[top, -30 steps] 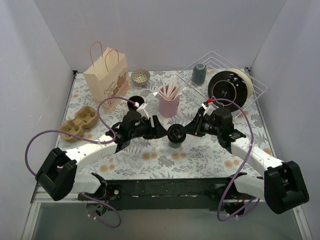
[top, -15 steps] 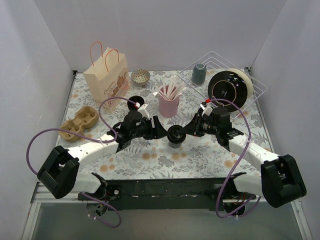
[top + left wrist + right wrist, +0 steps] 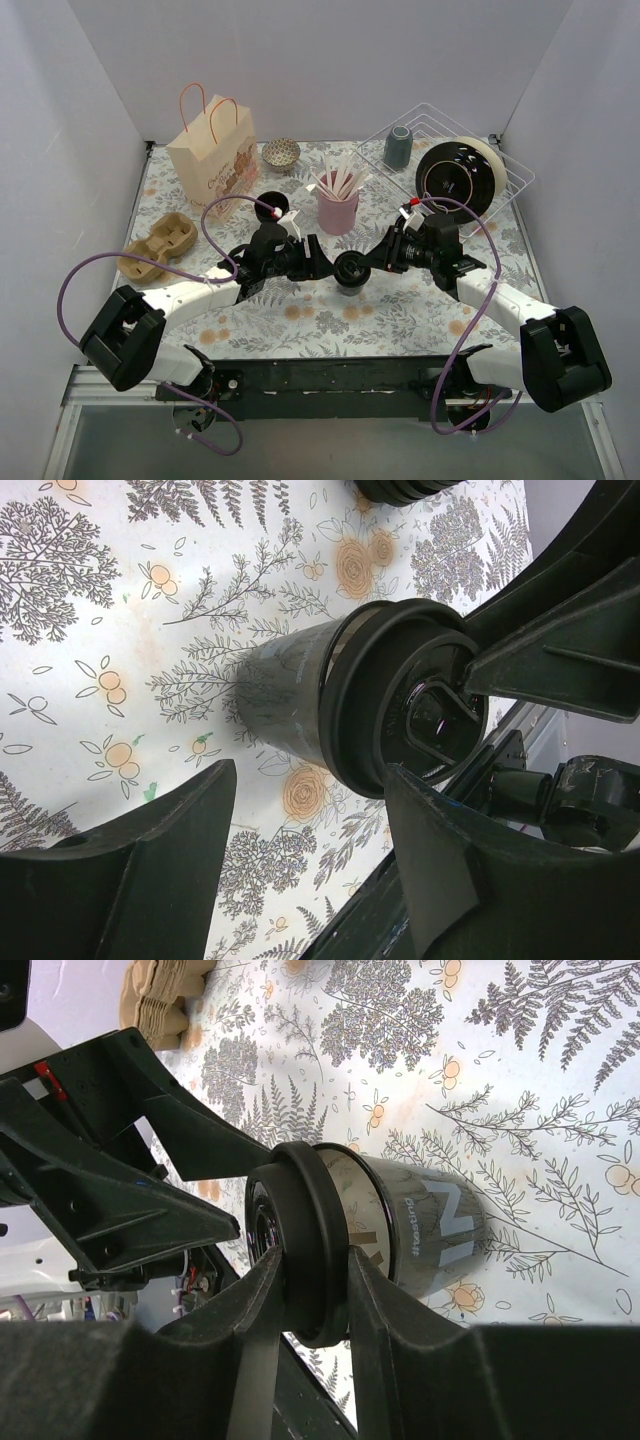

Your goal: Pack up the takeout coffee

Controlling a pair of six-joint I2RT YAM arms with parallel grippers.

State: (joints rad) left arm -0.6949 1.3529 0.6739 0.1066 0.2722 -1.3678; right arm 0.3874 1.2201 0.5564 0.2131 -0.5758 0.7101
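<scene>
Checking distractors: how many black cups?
1: lidless black cup near the brown paper bag. No others visible.

Takeout coffee (image 3: 351, 270): see-through grey, black lid. Tablecloth (image 3: 400, 310): white, grey fern and orange flower print. Stirrer cup (image 3: 338, 212): pink.

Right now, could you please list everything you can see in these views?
takeout coffee: one, grey with black lid, table centre
lidless cup: one, black, centre left, further back
paper bag: one, tan, far left
cup carrier: one, brown, left edge
bowl: one, patterned, beside bag
pink cup: one, holding pale sticks, centre back
wire rack: one, white, far right
tumbler: one, grey-blue, in rack
dishes: two, black and cream, in rack
left gripper: one, black, open, flanking coffee
right gripper: one, black, closed on coffee's lid
</scene>
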